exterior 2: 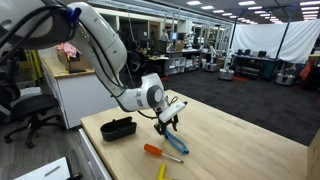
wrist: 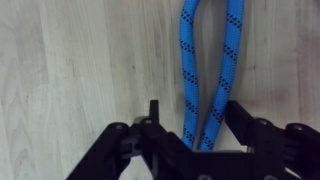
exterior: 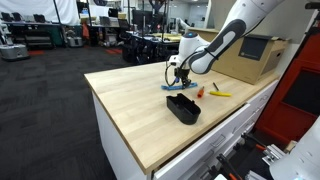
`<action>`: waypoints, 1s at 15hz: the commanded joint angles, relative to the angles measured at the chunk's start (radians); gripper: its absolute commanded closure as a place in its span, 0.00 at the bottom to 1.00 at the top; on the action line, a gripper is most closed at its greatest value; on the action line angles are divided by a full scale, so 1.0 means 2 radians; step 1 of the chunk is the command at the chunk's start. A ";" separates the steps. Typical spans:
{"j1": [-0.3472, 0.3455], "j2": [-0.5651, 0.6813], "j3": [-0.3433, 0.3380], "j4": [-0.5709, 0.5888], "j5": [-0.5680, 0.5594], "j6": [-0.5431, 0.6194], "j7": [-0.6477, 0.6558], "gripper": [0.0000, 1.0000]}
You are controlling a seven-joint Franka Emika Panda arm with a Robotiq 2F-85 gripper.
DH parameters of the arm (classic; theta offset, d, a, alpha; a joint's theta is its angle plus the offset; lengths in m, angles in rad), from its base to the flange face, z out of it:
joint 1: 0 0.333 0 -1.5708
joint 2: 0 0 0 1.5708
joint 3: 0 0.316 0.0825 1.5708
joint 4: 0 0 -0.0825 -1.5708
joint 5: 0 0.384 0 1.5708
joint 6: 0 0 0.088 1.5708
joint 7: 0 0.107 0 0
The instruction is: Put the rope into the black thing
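The rope (wrist: 205,60) is a light-blue cord with dark flecks, folded double and lying flat on the wooden table. It shows in both exterior views (exterior: 178,87) (exterior 2: 173,143). My gripper (wrist: 195,115) is low over the rope's middle with one finger on each side; a gap of bare wood shows beside the left finger, so it is open. In both exterior views the gripper (exterior: 178,78) (exterior 2: 167,126) points down at the rope. The black thing (exterior: 183,108) is a small open bin on the table close to the rope, also seen from the other side (exterior 2: 118,128).
A small orange item (exterior: 199,92) and a yellow stick (exterior: 220,94) lie on the table beside the rope; the orange one also shows near the table edge (exterior 2: 155,152). A large cardboard box (exterior: 250,55) stands at the back of the table.
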 commanded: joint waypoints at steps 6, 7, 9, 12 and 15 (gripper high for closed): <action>-0.018 0.021 0.025 0.014 0.016 0.000 -0.026 0.96; -0.019 0.020 0.029 0.013 0.020 0.001 -0.031 0.99; -0.017 0.019 0.032 0.009 0.019 0.001 -0.037 1.00; -0.007 0.005 0.027 0.001 0.006 -0.007 -0.027 0.97; 0.008 -0.025 0.018 -0.020 -0.013 -0.014 0.001 0.97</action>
